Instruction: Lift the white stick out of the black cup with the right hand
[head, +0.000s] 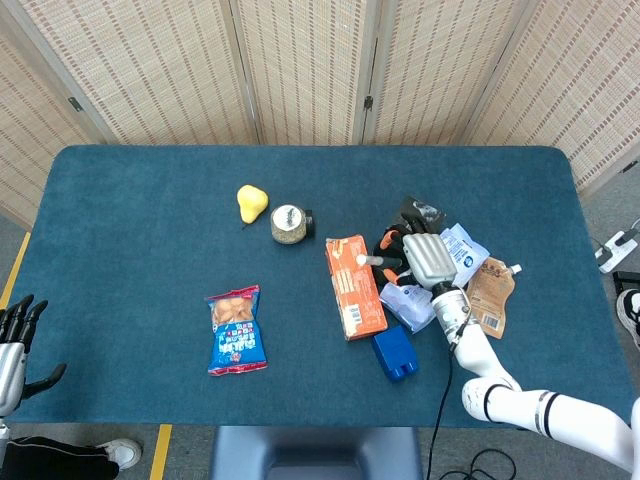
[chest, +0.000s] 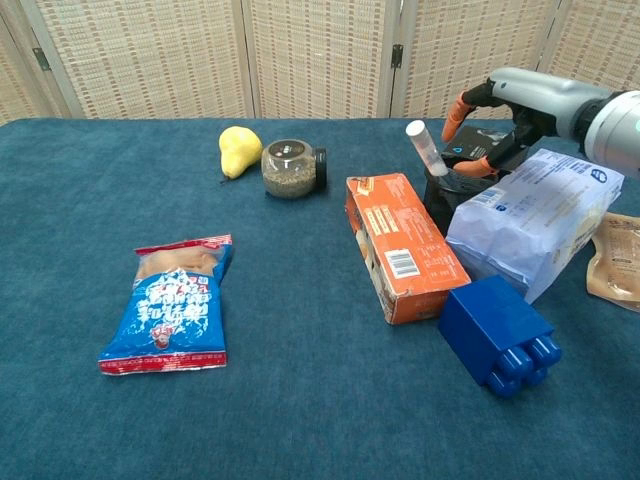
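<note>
The white stick (chest: 427, 148) leans to the left out of the black cup (chest: 447, 195), which stands between the orange box and the white-blue bag. In the head view the white stick (head: 371, 259) pokes left from under my right hand. My right hand (chest: 497, 118) hovers just right of and above the stick, its orange-tipped fingers spread and holding nothing; in the head view the right hand (head: 424, 259) covers the cup. My left hand (head: 14, 341) hangs open off the table's near left corner.
An orange box (chest: 404, 244), a white-blue bag (chest: 530, 219) and a blue block (chest: 498, 333) crowd around the cup. Behind it lies a black packet (chest: 490, 145). A brown pouch (chest: 617, 260), a jar (chest: 290, 168), a pear (chest: 238, 150) and a blue snack bag (chest: 176, 300) lie further off.
</note>
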